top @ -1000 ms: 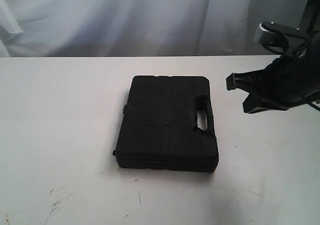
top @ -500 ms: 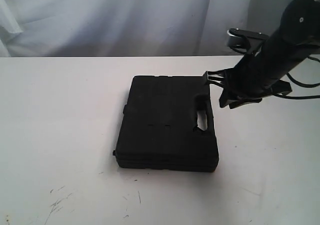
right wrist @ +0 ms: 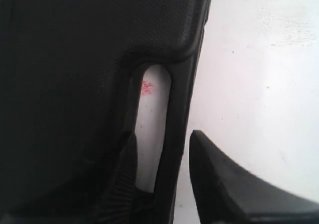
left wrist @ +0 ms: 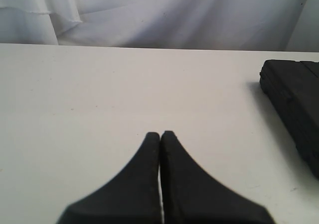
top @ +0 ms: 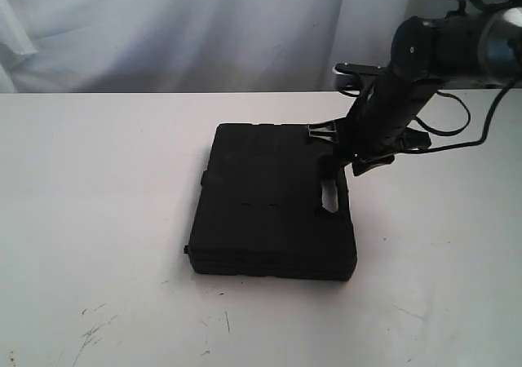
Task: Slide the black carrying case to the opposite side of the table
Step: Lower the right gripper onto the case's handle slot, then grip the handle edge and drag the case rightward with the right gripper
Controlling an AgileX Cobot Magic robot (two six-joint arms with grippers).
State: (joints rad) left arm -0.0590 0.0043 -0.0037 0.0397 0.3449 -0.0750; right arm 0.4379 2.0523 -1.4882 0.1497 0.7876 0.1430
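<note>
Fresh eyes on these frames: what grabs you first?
The black carrying case lies flat in the middle of the white table. The right claw is at its handle, open, one finger in the slot, the other outside the bar. The left claw is shut, well apart from the case.

Black case [top: 273,204] flat on white table [top: 98,179]

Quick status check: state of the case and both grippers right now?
black carrying case: closed, lying flat on the table.
right gripper: open, one finger in the slot, one outside, astride the handle.
left gripper: shut, empty, over bare table.
</note>
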